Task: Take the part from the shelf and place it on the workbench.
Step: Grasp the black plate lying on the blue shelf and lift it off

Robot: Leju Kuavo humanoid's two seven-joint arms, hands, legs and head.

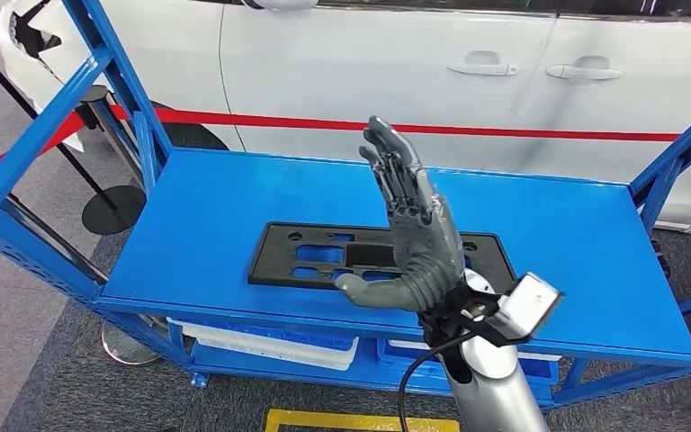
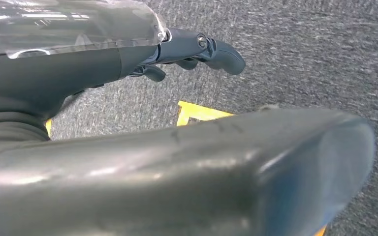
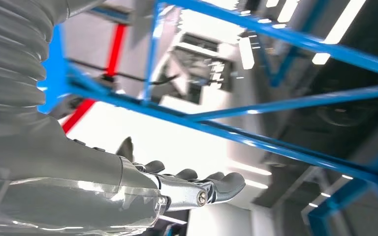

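Part point(image 1: 324, 254), black and flat, lies on the blue shelf point(image 1: 234, 207); right hand point(image 1: 411, 225) spread above it, holding nothing.

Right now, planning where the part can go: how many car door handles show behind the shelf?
2: a door handle left of the rear door handle, both on the white car.

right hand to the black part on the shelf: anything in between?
Nothing visible. The right hand is raised open, fingers extended, over the black part, which lies flat on the blue shelf. No other object lies on that shelf surface near it.
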